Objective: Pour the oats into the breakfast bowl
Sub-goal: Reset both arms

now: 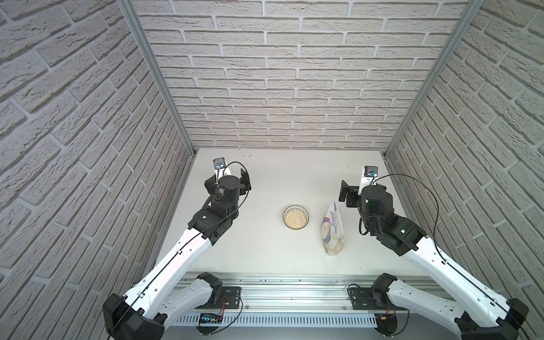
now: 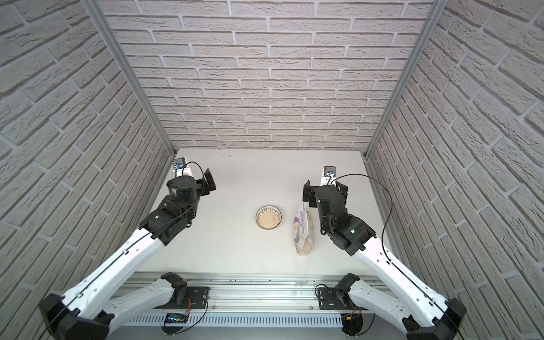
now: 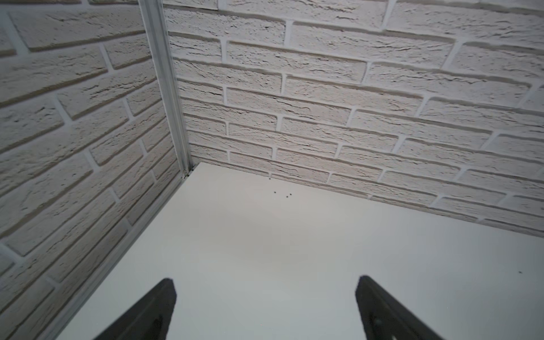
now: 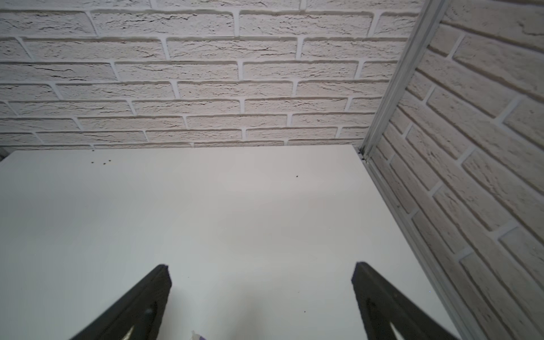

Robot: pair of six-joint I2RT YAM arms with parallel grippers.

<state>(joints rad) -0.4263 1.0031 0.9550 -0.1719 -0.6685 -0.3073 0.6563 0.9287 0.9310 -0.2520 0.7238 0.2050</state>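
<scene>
The breakfast bowl [image 1: 296, 221] [image 2: 268, 221] sits mid-table in both top views, and pale oats [image 1: 295, 219] fill its middle. Just right of it the soft oats bag [image 1: 332, 232] [image 2: 303, 232] rests on the table, with beige flakes showing in its near end. My right gripper [image 1: 362, 191] [image 2: 325, 190] [image 4: 262, 268] hovers open behind the bag's far tip and holds nothing. A sliver of the bag [image 4: 195, 335] shows at the edge of the right wrist view. My left gripper [image 1: 228, 180] [image 3: 265, 282] hangs open at the far left, well away from the bowl, with only bare table between its fingers.
Brick-patterned walls close in the table [image 1: 265, 182] at the back and on both sides, with metal corner posts [image 1: 159, 79]. A few dark specks [image 1: 247, 155] lie near the back wall. An aluminium rail [image 1: 294, 290] carrying both arm bases runs along the front edge.
</scene>
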